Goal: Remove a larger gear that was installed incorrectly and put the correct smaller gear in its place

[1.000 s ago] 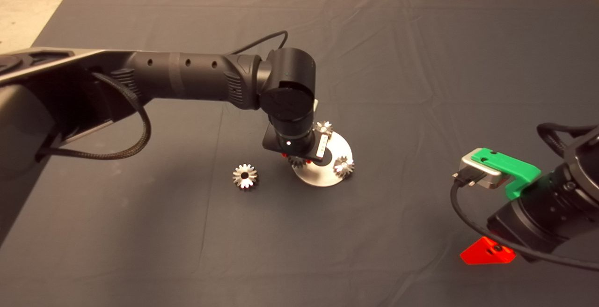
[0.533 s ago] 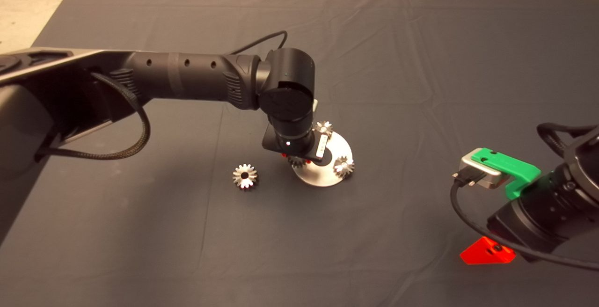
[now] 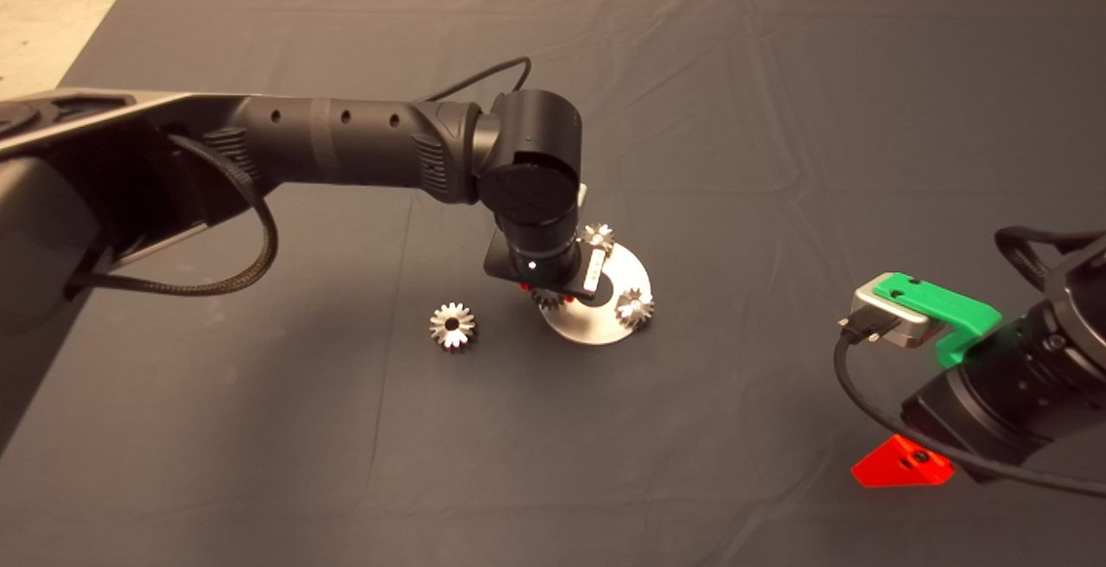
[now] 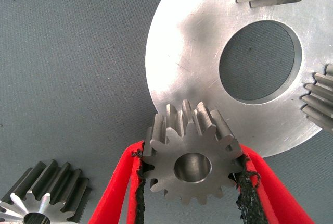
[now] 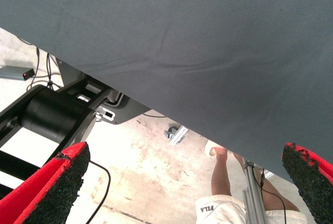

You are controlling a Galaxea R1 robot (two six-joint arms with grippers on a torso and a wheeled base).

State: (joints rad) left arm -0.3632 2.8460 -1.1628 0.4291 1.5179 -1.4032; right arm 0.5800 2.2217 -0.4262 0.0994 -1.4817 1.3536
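My left gripper (image 4: 192, 153) is shut on the smaller gear (image 4: 192, 164), a dull grey gear with a pale flat face and a round centre hole. It holds the gear at the near rim of the round silver plate (image 4: 187, 52). I cannot tell whether the gear touches the plate. In the head view the left gripper (image 3: 544, 295) is mostly hidden under its wrist, over the plate's (image 3: 596, 325) left edge. The larger gear (image 3: 452, 325), shiny with star-like teeth, lies on the mat left of the plate; it also shows in the left wrist view (image 4: 44, 200).
Two more gears (image 3: 598, 235) (image 3: 634, 306) sit on the plate's rim around its large centre hole (image 4: 260, 60). My right gripper (image 3: 903, 463) waits open at the lower right of the mat. Its wrist view shows the mat's edge, the floor and a person's leg (image 5: 221, 177).
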